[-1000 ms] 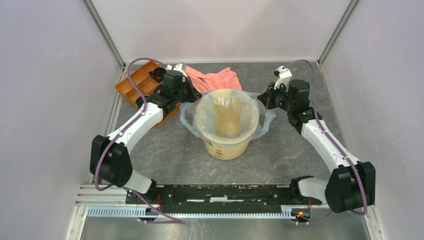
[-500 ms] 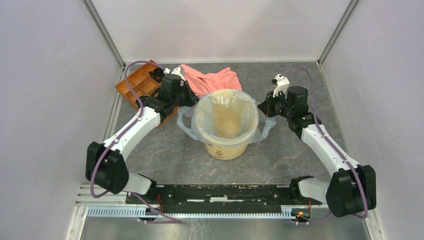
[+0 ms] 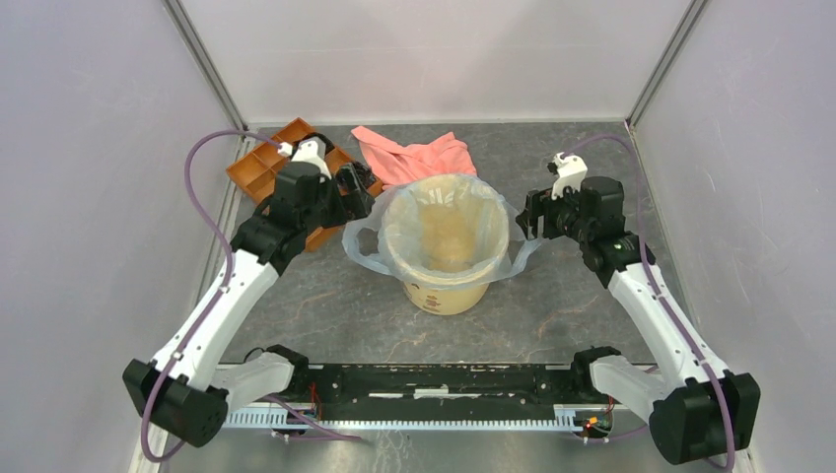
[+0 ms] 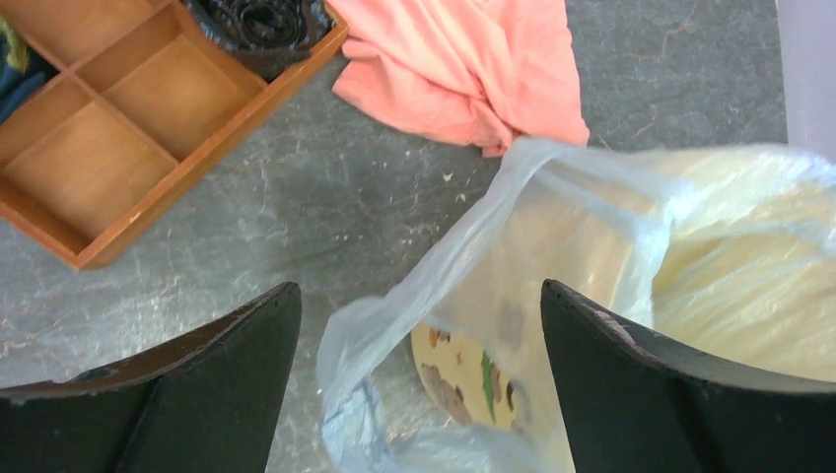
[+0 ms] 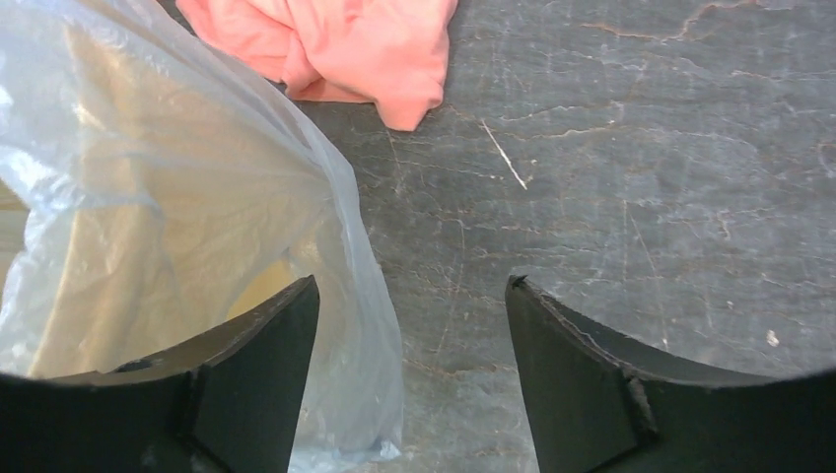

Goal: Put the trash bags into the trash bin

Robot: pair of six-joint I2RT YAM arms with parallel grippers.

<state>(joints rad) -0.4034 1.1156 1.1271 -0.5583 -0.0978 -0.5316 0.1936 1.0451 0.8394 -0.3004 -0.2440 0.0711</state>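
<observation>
Top external: spread wide, gripping nothing, left gripper and right gripper; between them, trash bag lining trash bin.

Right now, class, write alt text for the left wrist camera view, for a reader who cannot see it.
The open left gripper hangs over a loose flap of the pale blue bag, which is draped over the rim of the tan bin. Beyond lie a pink cloth and a brown compartment tray on the grey table.
</observation>
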